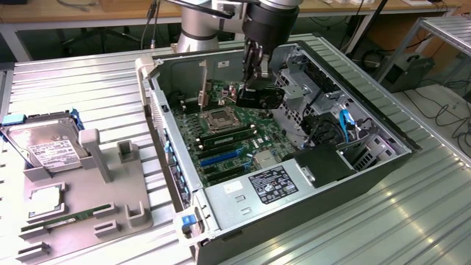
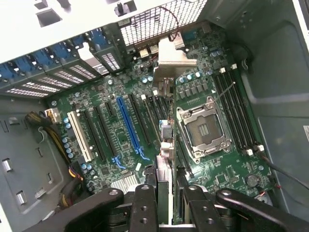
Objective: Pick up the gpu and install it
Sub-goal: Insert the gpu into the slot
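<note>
The two black fingers (image 2: 145,205) of the gripper (image 2: 166,195) are closed on the gpu (image 2: 165,159), a thin flat black expansion card seen on its edge, with a silver metal bracket (image 2: 171,58) at its far end. They hold it by the upper edge, near the end away from the bracket. The card hangs upright inside the open grey computer case (image 1: 173,165), just beside the square silver empty processor socket (image 2: 203,128), between that socket and the long blue expansion slot (image 2: 128,125). I cannot tell if its lower edge touches the green motherboard (image 2: 96,121).

I judge the card to be light and stiff, but fragile. Its faces carry small parts and its contact edge must not be scraped, so the bare upper edge seems the right place to hold it. The grip is far from the bracket, so the card may tilt a little.

Several things stand close. On the other side of the socket lie the black memory slots (image 2: 236,111). Beyond the blue slot from the socket are a white slot (image 2: 79,137) and a small silver heat sink (image 2: 126,182). Near the bracket is the perforated rear wall (image 2: 145,21) with blue latches (image 2: 63,50), where the bracket could catch. Black cables (image 2: 285,171) run past the memory slots. In the exterior view, well apart from the socket and outside the case, a grey holder (image 1: 110,204) carries a silver hard drive (image 1: 48,146) and a slim green memory stick (image 1: 66,218).
</note>
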You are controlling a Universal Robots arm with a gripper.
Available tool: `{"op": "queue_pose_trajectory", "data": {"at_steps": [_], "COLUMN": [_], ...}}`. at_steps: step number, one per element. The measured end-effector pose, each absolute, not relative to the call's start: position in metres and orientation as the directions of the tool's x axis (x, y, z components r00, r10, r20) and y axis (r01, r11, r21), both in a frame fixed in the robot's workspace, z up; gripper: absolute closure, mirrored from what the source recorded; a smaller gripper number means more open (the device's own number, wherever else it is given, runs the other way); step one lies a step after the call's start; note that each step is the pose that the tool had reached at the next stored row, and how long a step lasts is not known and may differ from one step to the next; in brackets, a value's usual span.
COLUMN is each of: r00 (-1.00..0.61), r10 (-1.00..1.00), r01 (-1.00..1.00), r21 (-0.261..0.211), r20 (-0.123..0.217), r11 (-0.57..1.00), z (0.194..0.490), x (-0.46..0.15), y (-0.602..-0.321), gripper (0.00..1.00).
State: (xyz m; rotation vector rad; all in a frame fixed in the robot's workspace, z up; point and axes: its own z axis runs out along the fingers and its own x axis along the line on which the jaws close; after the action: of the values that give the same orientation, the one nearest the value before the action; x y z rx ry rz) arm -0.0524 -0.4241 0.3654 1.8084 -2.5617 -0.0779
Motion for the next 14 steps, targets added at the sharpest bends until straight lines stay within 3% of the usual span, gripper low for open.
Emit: {"op": "queue_pose_trajectory", "data": {"at_steps": [14], "r00": [-0.253], "r10": [-0.967], "r01": [-0.967], "r21": [0.043], "r20": [-0.025], "r11": [0.251], "z": [0.3654], "x": [-0.0524], "y": [-0.4241], "gripper": [0.74]}}
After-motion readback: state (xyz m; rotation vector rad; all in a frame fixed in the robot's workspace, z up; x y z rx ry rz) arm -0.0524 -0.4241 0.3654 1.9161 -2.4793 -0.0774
